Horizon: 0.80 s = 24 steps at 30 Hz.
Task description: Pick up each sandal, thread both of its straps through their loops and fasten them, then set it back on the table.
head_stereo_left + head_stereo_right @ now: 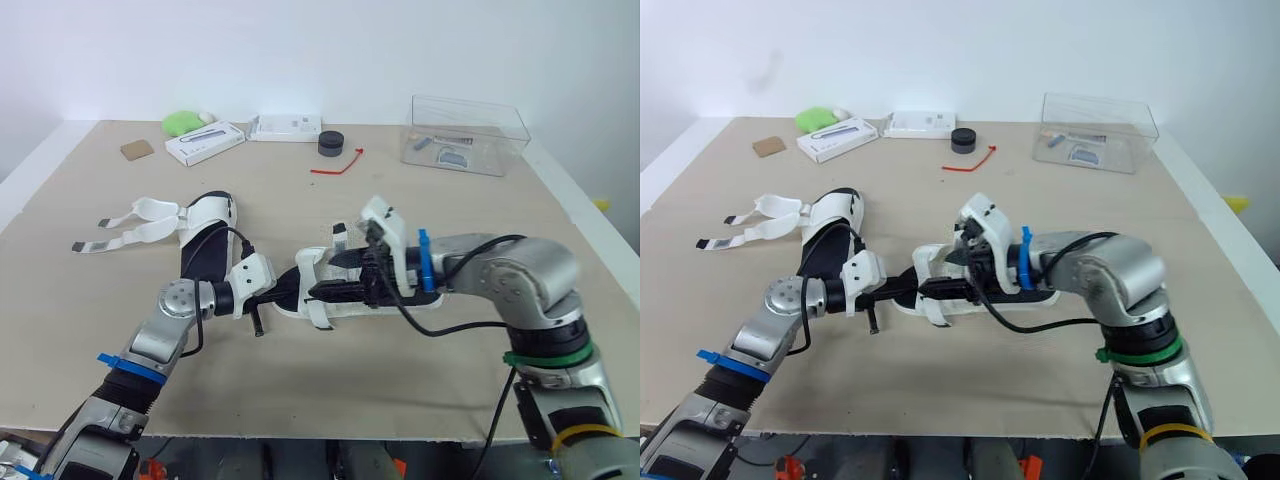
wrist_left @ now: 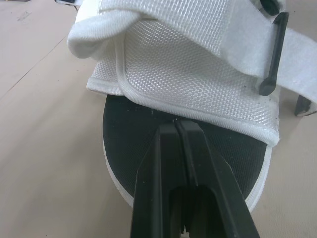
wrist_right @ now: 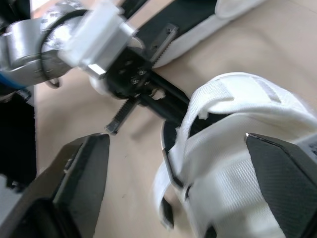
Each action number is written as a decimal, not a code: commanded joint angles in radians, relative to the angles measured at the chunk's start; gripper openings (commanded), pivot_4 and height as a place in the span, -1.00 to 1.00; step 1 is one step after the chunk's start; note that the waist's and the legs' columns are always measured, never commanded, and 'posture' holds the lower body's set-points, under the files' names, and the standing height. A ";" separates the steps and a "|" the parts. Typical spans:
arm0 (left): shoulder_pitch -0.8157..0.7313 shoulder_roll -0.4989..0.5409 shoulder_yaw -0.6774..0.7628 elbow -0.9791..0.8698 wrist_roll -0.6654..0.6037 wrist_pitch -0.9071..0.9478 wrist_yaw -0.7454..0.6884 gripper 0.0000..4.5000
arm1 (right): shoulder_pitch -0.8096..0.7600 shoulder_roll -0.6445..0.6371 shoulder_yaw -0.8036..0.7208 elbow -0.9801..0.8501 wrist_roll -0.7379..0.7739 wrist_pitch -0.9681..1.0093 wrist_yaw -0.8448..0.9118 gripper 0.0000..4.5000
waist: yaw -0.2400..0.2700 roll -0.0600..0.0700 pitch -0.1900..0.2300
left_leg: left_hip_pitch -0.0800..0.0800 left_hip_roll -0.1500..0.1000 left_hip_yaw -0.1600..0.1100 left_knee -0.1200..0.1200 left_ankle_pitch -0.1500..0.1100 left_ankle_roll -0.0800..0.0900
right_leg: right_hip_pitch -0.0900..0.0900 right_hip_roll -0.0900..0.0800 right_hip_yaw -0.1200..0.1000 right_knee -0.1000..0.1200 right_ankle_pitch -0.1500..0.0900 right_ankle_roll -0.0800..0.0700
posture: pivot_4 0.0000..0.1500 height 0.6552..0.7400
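At the middle of the beige table (image 1: 420, 205) lies the white mesh sandal with black insole (image 1: 310, 265), likely light, stiff-soled and floppy-strapped, best pinched by a strap end; the left gripper (image 2: 176, 126) rests its fingers pressed together on the insole, while the right gripper (image 3: 176, 143) holds its fingers spread astride the upper.

Near sandal (image 1: 308, 266) midsection hidden behind right gripper (image 1: 322, 277) fingers (image 1: 340, 292), clear box (image 1: 467, 135) contents too small to tell

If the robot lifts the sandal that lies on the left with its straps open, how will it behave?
The two loose straps look like thin webbing lying flat and curved, so they will probably dangle. The sandal has a flat sole, so it likely stays stiff and should not roll. It seems light for its size, being mostly fabric.
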 commanded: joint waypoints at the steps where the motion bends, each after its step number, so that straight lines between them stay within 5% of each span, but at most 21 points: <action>1: 0.016 0.017 -0.029 0.064 0.057 0.029 -0.008 -1.00 | 0.015 -0.037 -0.088 -0.090 0.136 0.051 0.075 0.96 | 0.000 0.000 0.000 | 0.000 0.000 0.000 0.000 0.000 0.000 | 0.000 0.000 0.000 0.000 0.000 0.000 | 1.00 1.00; 8: 0.014 0.012 -0.028 0.061 0.055 0.028 -0.009 -1.00 | 0.113 -0.061 -0.090 -0.142 0.239 0.084 0.091 0.96 | 0.000 0.000 0.000 | 0.001 0.000 -0.001 0.000 0.000 0.000 | 0.001 -0.001 0.000 0.000 0.001 0.000 | 1.00 1.00; 24: 0.024 0.025 -0.023 0.048 0.056 0.031 -0.013 -1.00 | 0.141 -0.035 0.079 -0.061 0.035 -0.013 -0.005 0.96 | 0.000 -0.001 0.000 | 0.001 0.000 0.000 0.001 0.000 0.000 | 0.001 0.001 0.000 0.000 0.000 0.001 | 1.00 1.00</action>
